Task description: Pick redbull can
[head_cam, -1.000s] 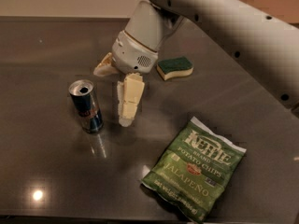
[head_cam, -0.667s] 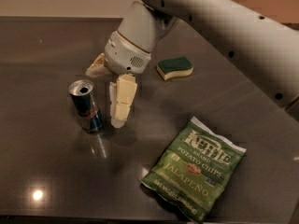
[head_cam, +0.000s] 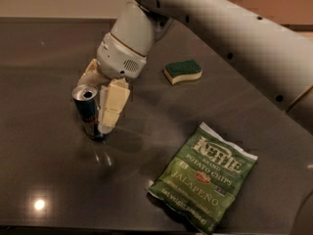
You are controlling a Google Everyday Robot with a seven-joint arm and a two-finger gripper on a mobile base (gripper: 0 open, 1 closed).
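Note:
The redbull can, slim, blue and silver with an open silver top, stands upright on the dark table at the left. My gripper has moved sideways around it. One cream finger stands against the can's right side, and the other finger is behind it at the back left. The jaws are open with the can between them. The far fingertip is hidden behind the can.
A green Kettle jalapeño chip bag lies flat at the front right. A green-and-yellow sponge lies at the back, right of the gripper. My white arm reaches in from the upper right.
My gripper has moved left toward the can, from beside it to straddling it. The can, the bag and the sponge have not moved.

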